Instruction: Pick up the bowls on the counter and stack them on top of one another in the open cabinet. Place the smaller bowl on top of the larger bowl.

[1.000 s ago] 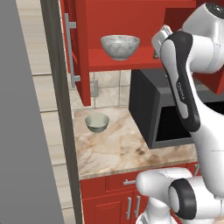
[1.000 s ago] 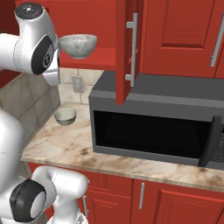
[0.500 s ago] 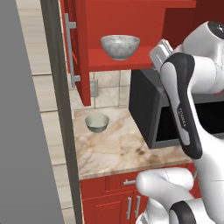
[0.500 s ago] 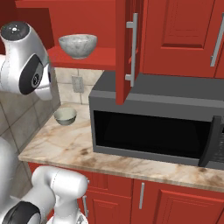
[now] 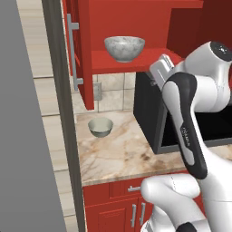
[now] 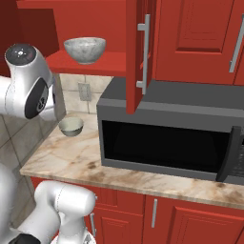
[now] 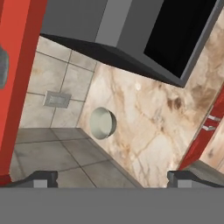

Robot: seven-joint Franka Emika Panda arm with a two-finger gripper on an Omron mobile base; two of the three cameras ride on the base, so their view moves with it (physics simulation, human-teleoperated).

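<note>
From the left base view we see the larger bowl [image 5: 124, 48], white-grey and marbled, sitting upright on the red shelf of the open cabinet [image 5: 131, 63]. The smaller bowl [image 5: 100, 127] rests alone on the counter [image 5: 122, 156] below, near the tiled wall and to the left of a black microwave [image 5: 152, 113]. The cabinet's open door hangs above the small bowl's left side.

From the right base view we find the same layout: the marbled bowl [image 6: 85, 49] up on the shelf, the grey-green bowl [image 6: 71, 127] on the stone slab [image 6: 86, 164] just left of the microwave [image 6: 171, 138], the two bowls well apart. The white arm stands at the left.

In the hand view we look down past the gripper [image 7: 111, 179], its two dark fingertips [image 7: 41, 178] spread wide and holding nothing. The small bowl [image 7: 103, 123] lies beyond them on the counter [image 7: 153, 127], near a wall outlet [image 7: 57, 99].
</note>
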